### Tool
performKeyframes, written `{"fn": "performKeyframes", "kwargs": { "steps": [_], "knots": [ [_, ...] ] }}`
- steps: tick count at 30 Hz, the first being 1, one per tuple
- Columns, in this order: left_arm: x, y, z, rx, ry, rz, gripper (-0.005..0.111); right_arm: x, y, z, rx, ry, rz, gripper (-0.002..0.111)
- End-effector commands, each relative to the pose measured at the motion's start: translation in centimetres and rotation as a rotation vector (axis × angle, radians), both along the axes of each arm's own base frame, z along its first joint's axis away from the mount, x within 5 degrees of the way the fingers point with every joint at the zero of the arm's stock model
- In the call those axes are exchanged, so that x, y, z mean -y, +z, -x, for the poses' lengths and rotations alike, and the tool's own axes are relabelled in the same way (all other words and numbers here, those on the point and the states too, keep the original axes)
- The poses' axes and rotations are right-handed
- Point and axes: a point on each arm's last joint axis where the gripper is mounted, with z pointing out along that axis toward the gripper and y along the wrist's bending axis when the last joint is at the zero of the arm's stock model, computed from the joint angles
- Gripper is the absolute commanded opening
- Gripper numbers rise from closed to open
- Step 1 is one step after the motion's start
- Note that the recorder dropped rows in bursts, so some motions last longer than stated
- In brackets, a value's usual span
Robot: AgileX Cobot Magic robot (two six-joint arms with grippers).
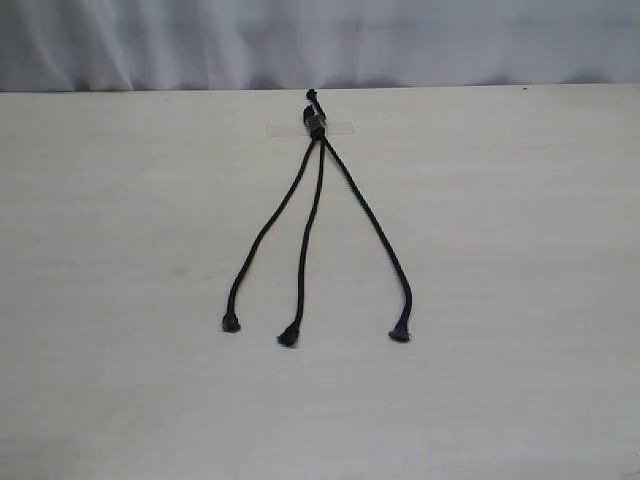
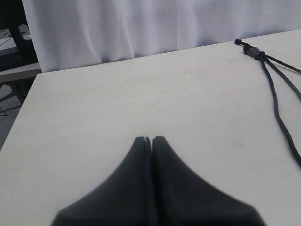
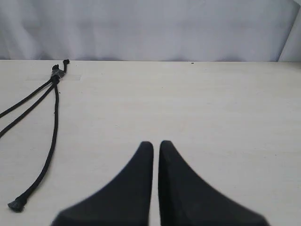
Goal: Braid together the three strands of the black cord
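The black cord lies flat on the pale table, its bound head (image 1: pixel 316 122) at the far side under a strip of clear tape (image 1: pixel 340 128). The three strands fan out toward the near side and lie apart, uncrossed: left strand (image 1: pixel 262 240), middle strand (image 1: pixel 308 240), right strand (image 1: pixel 380 235). No gripper shows in the exterior view. My left gripper (image 2: pixel 150 139) is shut and empty, well aside of the head (image 2: pixel 254 52). My right gripper (image 3: pixel 156 143) is shut with a hair's gap, empty, apart from the nearest strand (image 3: pixel 54 136) and its tip (image 3: pixel 16 204).
A white curtain (image 1: pixel 320 40) hangs behind the table's far edge (image 1: pixel 500 88). In the left wrist view the table's side edge (image 2: pixel 21 113) drops off, with dark furniture (image 2: pixel 11 42) beyond.
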Motion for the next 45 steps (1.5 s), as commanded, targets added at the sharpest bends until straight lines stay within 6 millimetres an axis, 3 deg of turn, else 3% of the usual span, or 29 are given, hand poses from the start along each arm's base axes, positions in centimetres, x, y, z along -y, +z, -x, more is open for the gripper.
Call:
{"fn": "performKeyframes", "kwargs": {
  "steps": [1, 21, 32, 45],
  "knots": [
    [0.0, -0.1, 0.0, 0.012, 0.001, -0.002, 0.0, 0.0, 0.0, 0.0, 0.014, -0.004, 0.005, 0.004],
    [0.0, 0.0, 0.0, 0.014, 0.001, -0.004, 0.0, 0.0, 0.1, 0.0, 0.028, -0.003, 0.005, 0.004],
    [-0.3, 0.0, 0.0, 0.014, 0.01, -0.109, 0.0, -0.1, 4.4, 0.0, 0.509, 0.014, 0.011, 0.004],
    [-0.2, 2.0, -0.3, 0.228, 0.0, -0.122, 0.0, -0.2, 5.7, 0.5, 0.64, 0.018, 0.013, 0.004]
  ]
}}
